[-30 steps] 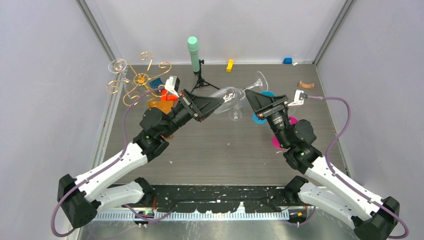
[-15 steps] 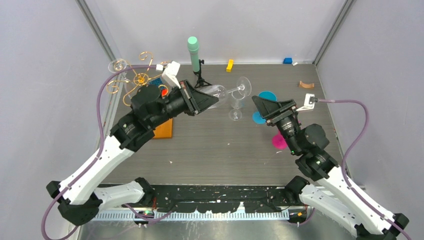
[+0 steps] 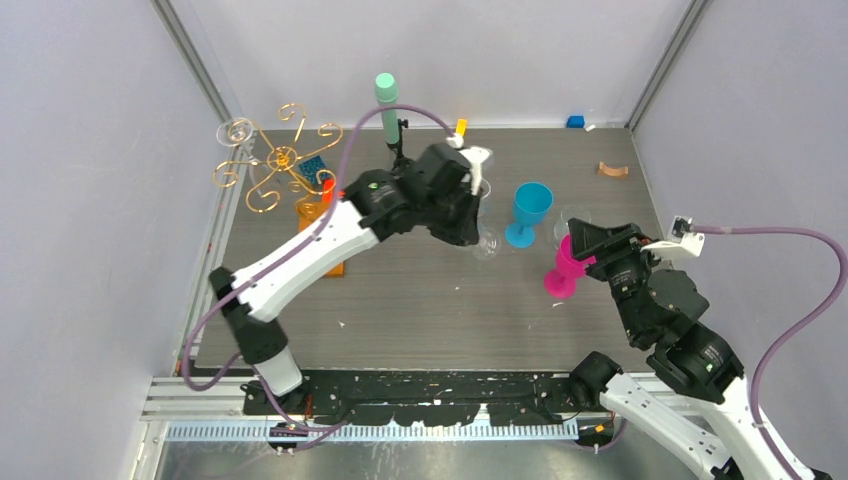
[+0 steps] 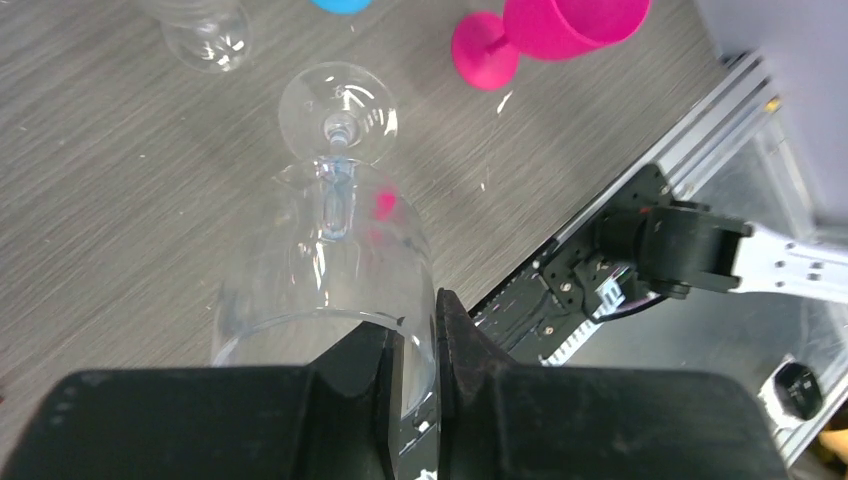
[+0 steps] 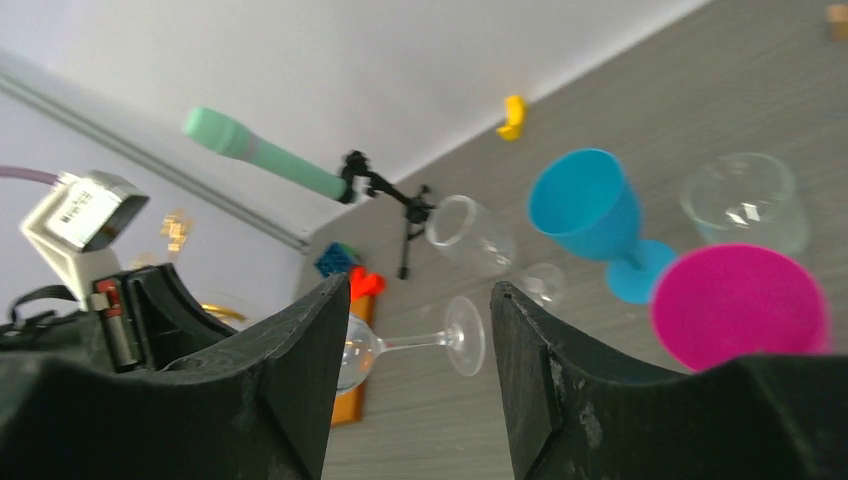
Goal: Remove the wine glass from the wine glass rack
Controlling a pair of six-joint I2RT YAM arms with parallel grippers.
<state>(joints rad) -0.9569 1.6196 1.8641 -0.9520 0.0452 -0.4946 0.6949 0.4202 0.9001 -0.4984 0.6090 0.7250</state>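
The clear stemmed wine glass (image 4: pixel 330 250) was already off the gold wire rack with curled scroll arms (image 3: pixel 278 160) and well apart from it. It was over the middle of the grey wood-grain bench (image 3: pixel 420 300), near a blue plastic goblet (image 3: pixel 530 203) and a pink plastic goblet (image 3: pixel 562 272). The left pincer (image 4: pixel 415 320) was clamped on the bowl's rim, one finger inside and one outside. The right pincer (image 5: pixel 418 290) stood apart with nothing between its fingers. The glass looked light, thin-walled and smooth, so probably slippery and easy to crack. A pinch at the rim loads its weakest edge and lets the foot swing, so the stem or lower bowl would likely give a safer hold. The left wrist view showed the grip itself, looking through the bowl to the foot. The right wrist view showed instead that the glass hung at a slant, stem downward, foot toward the goblets. The foot was clear of the bench. The top view showed the rack plainly, with what looked like another clear glass (image 3: pixel 238 130) at its far-left scroll.
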